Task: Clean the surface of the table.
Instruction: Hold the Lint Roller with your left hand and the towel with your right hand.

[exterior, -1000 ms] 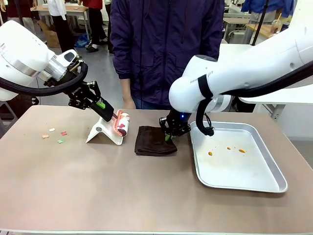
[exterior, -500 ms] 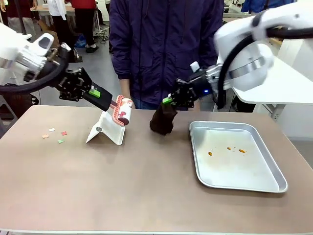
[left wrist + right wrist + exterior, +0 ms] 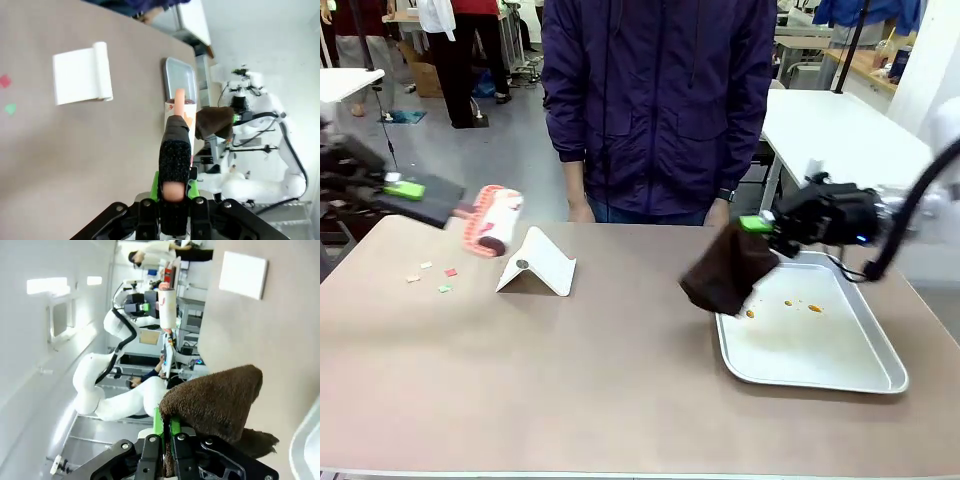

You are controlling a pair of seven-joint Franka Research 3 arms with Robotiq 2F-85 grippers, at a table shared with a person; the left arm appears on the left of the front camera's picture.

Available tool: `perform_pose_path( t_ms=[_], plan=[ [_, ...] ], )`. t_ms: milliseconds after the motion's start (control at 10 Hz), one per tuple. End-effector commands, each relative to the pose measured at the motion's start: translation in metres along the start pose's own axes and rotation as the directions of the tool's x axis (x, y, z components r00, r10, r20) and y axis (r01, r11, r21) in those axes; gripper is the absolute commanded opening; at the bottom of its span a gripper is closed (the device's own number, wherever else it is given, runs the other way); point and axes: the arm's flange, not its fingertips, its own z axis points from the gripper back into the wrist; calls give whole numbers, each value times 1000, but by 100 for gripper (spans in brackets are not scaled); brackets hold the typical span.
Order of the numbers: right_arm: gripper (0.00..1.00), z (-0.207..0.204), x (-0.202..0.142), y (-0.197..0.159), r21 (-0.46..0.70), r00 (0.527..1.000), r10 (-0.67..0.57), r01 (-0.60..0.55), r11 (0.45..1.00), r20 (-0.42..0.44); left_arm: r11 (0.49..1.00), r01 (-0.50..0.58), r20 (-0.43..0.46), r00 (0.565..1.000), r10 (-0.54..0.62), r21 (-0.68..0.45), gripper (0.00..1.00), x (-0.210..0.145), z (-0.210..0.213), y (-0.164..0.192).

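On the table (image 3: 600, 390), tray (image 3: 820, 383) sits right of frame with my cloth (image 3: 725, 275) hanging over its upper-left corner, stand (image 3: 540, 266) left of centre, paper scraps (image 3: 450, 271) further left, my roller (image 3: 492, 222) airborne between them, person (image 3: 655, 100) behind far edge.

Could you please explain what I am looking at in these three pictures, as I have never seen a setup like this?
The machine is a two-armed robot at a brown table, with a person standing across it. The wide picture comes from a fixed camera between the arms. The other two come from a camera on each wrist, looking along that gripper's fingers. The left gripper is shut on a lint roller, held in the air near a white stand. The right gripper is shut on a brown cloth, which hangs by a metal tray with orange spots. Small coloured scraps lie at the left.
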Motion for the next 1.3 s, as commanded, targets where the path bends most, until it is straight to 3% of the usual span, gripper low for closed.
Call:
perform_pose_path(
  t_ms=[0, 100, 200, 400, 700, 800, 900, 1000, 1200],
  plan=[
    [0, 33, -20, 11, -39, 999, 23, -22, 999, 24, 995, 5, -56, 998, -11, -103, 0, -5, 47, 30],
    [0, 58, -38, 16, -82, 998, 14, -9, 997, 62, 994, -6, -42, 999, 1, -113, 0, -13, 74, 48],
    [0, 85, -54, 16, -112, 988, 8, 9, 994, 153, 997, -15, -47, 999, 12, -77, 0, -21, 98, 65],
    [0, 136, -83, 14, -110, 970, -2, 30, 993, 243, 993, 33, -62, 997, -40, -116, 0, -42, 131, 96],
    [0, 206, -117, -2, -30, 925, -4, 17, 999, 379, 986, 2, -9, 1000, -3, -168, 0, -57, 162, 133],
    [0, 212, -124, -5, -26, 911, 9, 2, 1000, 412, 968, 26, 2, 1000, -27, -250, 0, -59, 169, 149],
    [0, 213, -128, -9, -32, 903, 3, 11, 999, 430, 963, -11, 33, 999, 21, -268, 0, -56, 161, 154],
    [0, 211, -130, -9, -41, 886, 14, 6, 999, 463, 963, -53, 45, 997, 67, -263, 0, -47, 149, 151],
    [0, 226, -122, -6, -41, 902, -29, 51, 998, 431, 980, -19, 9, 1000, 21, -198, 0, -67, 158, 149]
  ],
)
